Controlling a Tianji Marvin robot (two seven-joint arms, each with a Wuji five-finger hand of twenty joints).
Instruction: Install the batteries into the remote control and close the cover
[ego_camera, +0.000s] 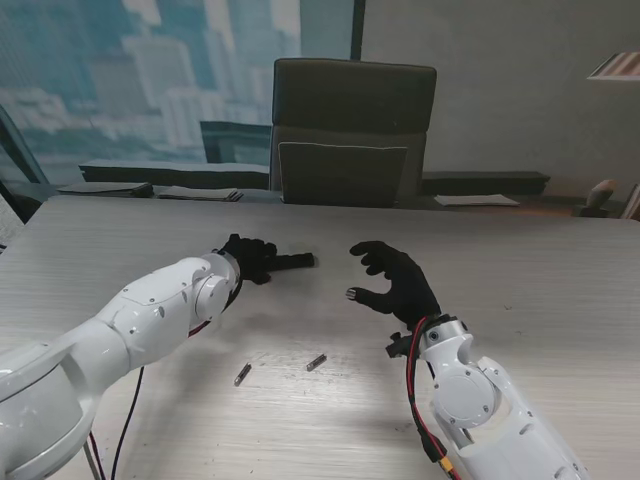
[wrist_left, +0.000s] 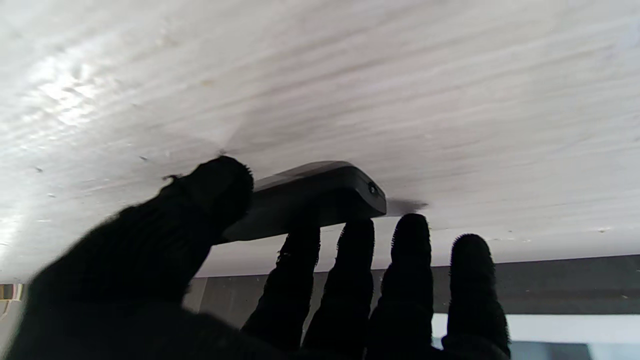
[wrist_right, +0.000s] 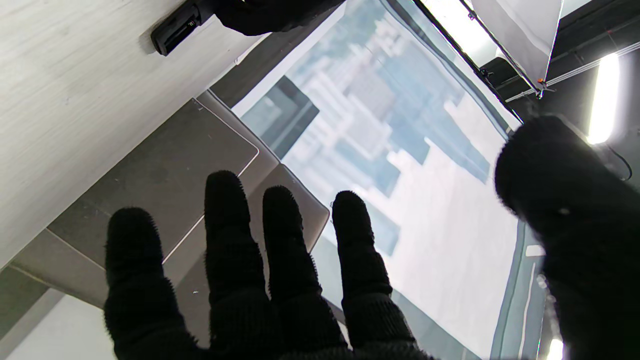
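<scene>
The dark remote control (ego_camera: 297, 262) lies flat on the pale wooden table (ego_camera: 520, 270), out past the middle. My left hand (ego_camera: 250, 259) is closed around its left end. In the left wrist view the thumb (wrist_left: 215, 195) presses one long side of the remote control (wrist_left: 320, 192) and the fingers (wrist_left: 350, 260) wrap the other. My right hand (ego_camera: 393, 283) hovers to the right of the remote, fingers spread and holding nothing. Its wrist view shows the remote control's free end (wrist_right: 175, 27). Two small batteries (ego_camera: 241, 374) (ego_camera: 317, 362) lie loose nearer to me.
A dark office chair (ego_camera: 352, 135) stands behind the table's far edge. Flat papers or folders (ego_camera: 150, 190) lie on a surface beyond the far left edge, and another sheet (ego_camera: 478, 200) at the far right.
</scene>
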